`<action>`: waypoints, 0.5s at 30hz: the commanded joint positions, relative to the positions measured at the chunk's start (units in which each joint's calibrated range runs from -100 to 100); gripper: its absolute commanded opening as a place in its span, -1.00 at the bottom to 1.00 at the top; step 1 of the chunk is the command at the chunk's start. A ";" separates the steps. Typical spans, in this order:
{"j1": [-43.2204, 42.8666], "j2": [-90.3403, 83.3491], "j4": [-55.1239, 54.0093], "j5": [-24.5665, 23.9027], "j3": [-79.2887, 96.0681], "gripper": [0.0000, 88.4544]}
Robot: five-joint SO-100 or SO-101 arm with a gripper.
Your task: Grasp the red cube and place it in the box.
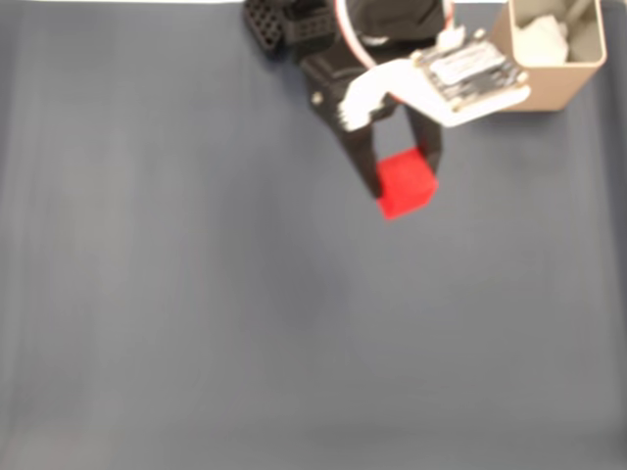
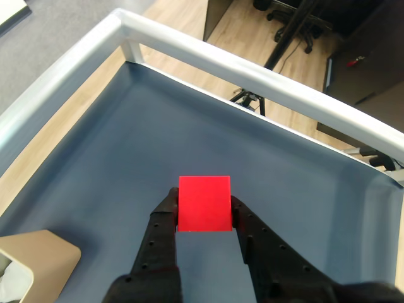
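In the fixed view, one arm [image 1: 353, 39] is reaching down from the top edge over a dark blue-grey mat [image 1: 196, 313]. Its gripper [image 1: 400, 176] is clenching the one red cube [image 1: 406, 183] between two black fingers [image 1: 361, 157], one on each side of the cube. A small circuit board [image 1: 470, 70] is riding on the wrist. One beige box [image 1: 549, 61] is standing at the top right corner of this view, near the gripper but apart from it, with something pale and crumpled lying inside.

In the wrist view, the same gripper [image 2: 203, 205] is pinching the cube [image 2: 203, 204] at its fingertips, one finger [image 2: 165, 233] pressing each side face. The cube is sitting above the mat [image 2: 189, 139], though I cannot tell whether it is touching it. One corner of the box [image 2: 38, 259] is showing at the bottom left. A pale metal rail [image 2: 252, 76] is edging the mat, with wooden floor [image 2: 252, 31] and one office chair [image 2: 297, 25] beyond.
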 commanded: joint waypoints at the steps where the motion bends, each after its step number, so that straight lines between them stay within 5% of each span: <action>1: -3.21 -2.91 0.18 0.39 0.12 -1.00; 15: -16.57 -5.77 1.25 0.68 3.22 -1.00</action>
